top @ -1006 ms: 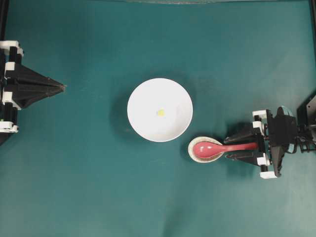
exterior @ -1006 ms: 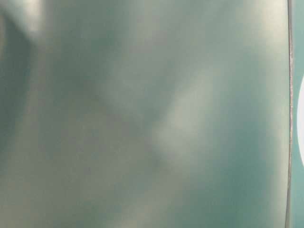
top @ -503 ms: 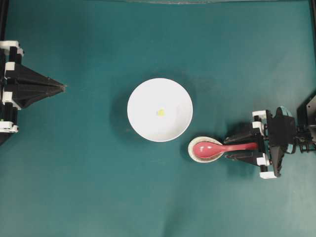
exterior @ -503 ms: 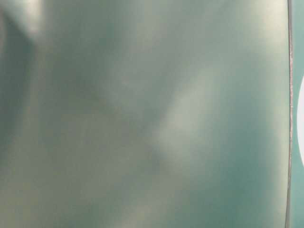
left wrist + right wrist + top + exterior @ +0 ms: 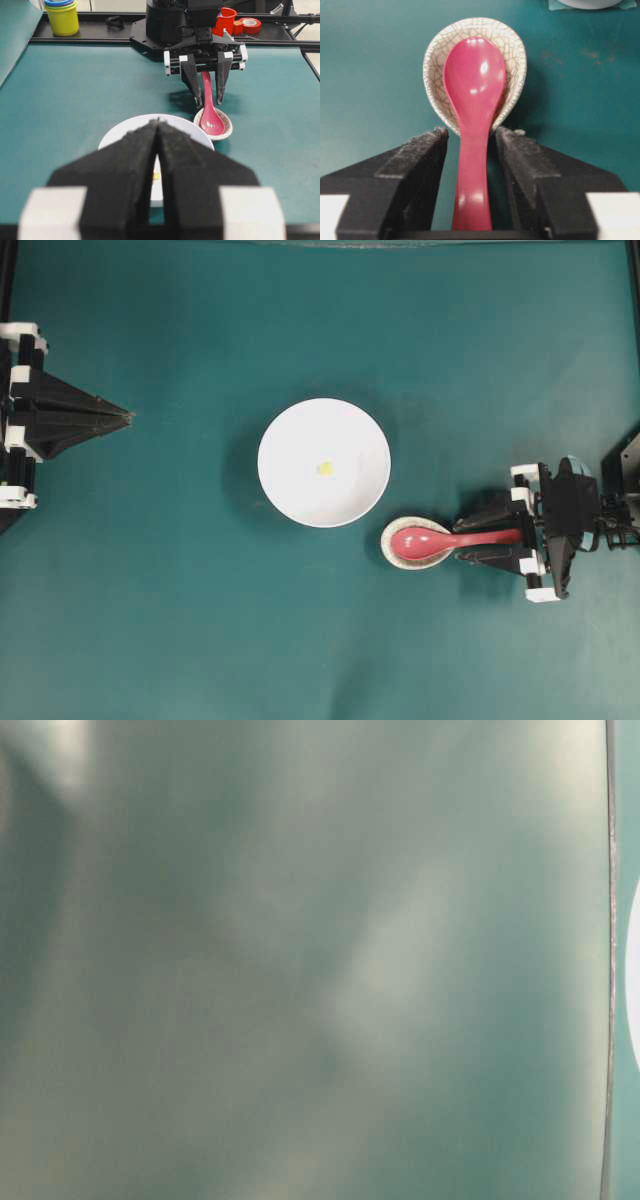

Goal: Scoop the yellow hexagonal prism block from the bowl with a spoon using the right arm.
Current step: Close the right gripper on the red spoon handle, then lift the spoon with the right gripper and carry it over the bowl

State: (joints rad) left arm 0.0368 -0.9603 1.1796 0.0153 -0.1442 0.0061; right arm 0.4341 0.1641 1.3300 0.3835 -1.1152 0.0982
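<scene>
Right hand (image 5: 470, 145) straddles spoon (image 5: 472, 100) handle, fingers (image 5: 422, 165) apart w/ slim gaps, not yet clenched; scoop sits in spoon rest (image 5: 512, 55); yellow block (image 5: 325, 468) mid bowl (image 5: 290, 435). Close squarely on handle, lift level; left hand (image 5: 157, 125) clenched, idle.

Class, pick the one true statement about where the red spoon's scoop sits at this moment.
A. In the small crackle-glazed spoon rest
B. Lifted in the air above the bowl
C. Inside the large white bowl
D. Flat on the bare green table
A: the right wrist view shows the spoon with its scoop lying in the spoon rest, its handle between the right gripper fingers.
</scene>
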